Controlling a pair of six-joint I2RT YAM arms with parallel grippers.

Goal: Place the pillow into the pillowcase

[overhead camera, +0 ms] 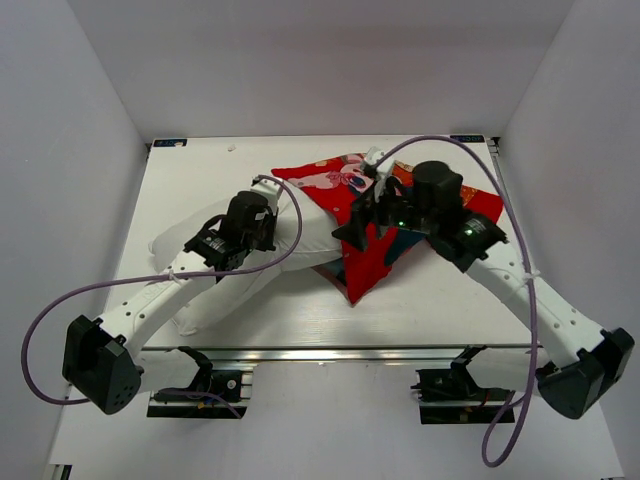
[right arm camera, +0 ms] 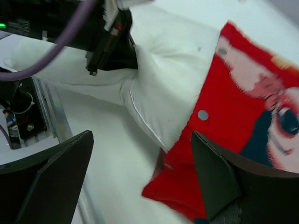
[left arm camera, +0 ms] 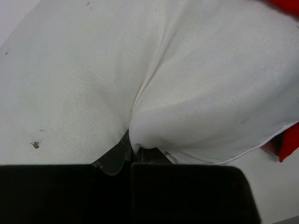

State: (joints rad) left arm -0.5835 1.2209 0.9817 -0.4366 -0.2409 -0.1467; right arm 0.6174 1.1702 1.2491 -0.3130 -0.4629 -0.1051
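The pillow (overhead camera: 315,240) lies across the middle of the counter (overhead camera: 430,315). Its bulk is toward the lower left of the top view, and one end is tucked at the mouth of the pillowcase (overhead camera: 372,262), which spreads toward the upper right. Most of the pillow is outside the red cloth, so the stuffing seems barely begun.

The left end effector (left arm camera: 130,150) is clenched on a pinch of the pillow's white cloth. In the left wrist view a fold gathers into its closed tips, with slivers of red at the right edge. The right end effector (right arm camera: 140,135) is released, its two dark fingers (right arm camera: 56,177) spread wide and holding nothing. It hovers where the pillow's corner meets the red hem, near a small grey snap (right arm camera: 202,115).

The step in hand looks like taking a hold on the pillowcase mouth. To do it well, the right end effector should come down on the upper layer of the hem alone, beside the snap, without catching the pillow beneath. It can then lift that layer so the mouth gapes. The left, with its pinch, can push the pillow toward the upper right, along the sleeve, while the right draws the hem toward the lower left. Catching both layers would close the mouth, and too thin a pinch may slip off.
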